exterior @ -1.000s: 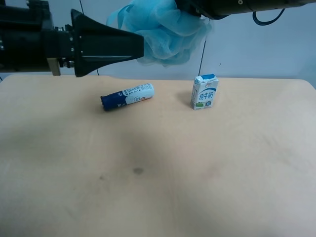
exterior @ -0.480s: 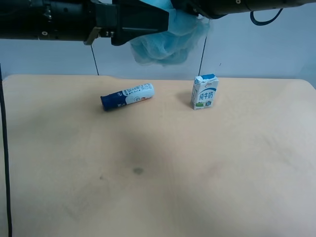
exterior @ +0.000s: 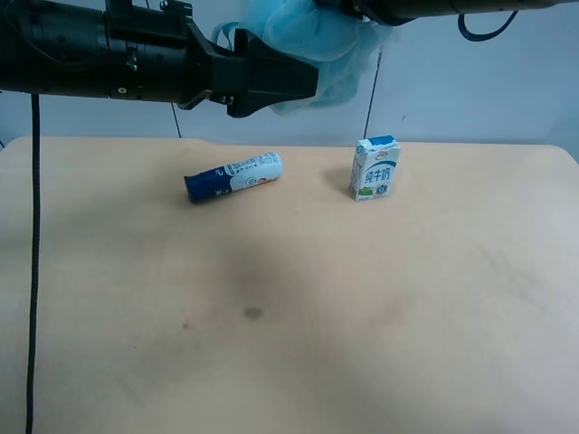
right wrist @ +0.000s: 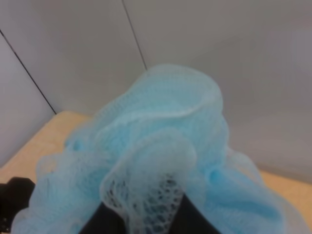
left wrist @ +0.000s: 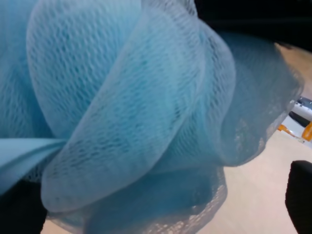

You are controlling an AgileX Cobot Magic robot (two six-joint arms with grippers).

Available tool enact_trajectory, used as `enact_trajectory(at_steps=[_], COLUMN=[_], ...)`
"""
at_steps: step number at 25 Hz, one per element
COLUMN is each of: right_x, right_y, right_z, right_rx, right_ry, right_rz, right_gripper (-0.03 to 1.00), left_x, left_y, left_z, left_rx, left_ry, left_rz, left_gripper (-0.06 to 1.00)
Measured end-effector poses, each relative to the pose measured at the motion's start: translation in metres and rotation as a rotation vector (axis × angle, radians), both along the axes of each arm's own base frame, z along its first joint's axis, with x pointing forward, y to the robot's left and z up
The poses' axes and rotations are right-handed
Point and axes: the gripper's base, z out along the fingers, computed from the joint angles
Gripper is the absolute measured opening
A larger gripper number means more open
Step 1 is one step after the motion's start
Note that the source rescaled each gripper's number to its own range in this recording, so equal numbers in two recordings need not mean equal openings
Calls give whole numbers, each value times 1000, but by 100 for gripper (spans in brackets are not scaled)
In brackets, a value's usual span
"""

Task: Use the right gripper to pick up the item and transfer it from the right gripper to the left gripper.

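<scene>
The light-blue mesh pouf (exterior: 336,45) hangs high above the table's far edge. My right gripper (exterior: 351,7), on the arm at the exterior high view's right, is shut on it. In the right wrist view the pouf (right wrist: 165,126) bulges over the gripper (right wrist: 151,220), and mesh is pinched between the dark fingers (right wrist: 109,222). My left gripper (exterior: 291,78), on the arm at the view's left, is open, with its tips at the pouf's side. In the left wrist view the pouf (left wrist: 122,97) fills the frame, with a dark finger (left wrist: 300,195) at each edge.
A blue-and-white tube (exterior: 233,175) lies on the tan table (exterior: 362,316) at the far left of centre. A small milk carton (exterior: 374,168) stands upright to its right. A black cable (exterior: 34,271) hangs from the left arm down the view's left side.
My left arm has moved to the right across the exterior high view. Its open gripper has reached the pouf. The pouf has risen slightly in my right gripper.
</scene>
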Motion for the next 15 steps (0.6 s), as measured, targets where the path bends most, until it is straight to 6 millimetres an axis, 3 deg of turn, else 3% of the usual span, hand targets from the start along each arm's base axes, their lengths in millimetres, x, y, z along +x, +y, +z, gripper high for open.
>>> enact_trajectory(at_steps=[5,15], right_x=[0,0], right_y=[0,0], right_z=[0,1], right_rx=[11,18], right_ry=[3,3], right_rz=[-4,-6], right_gripper=[0,0], left_x=[3,4], left_y=[-1,-1], left_z=[6,9], left_rx=[-7,-10], left_ry=[-19,-28], left_rz=[4,8], left_gripper=[96,52])
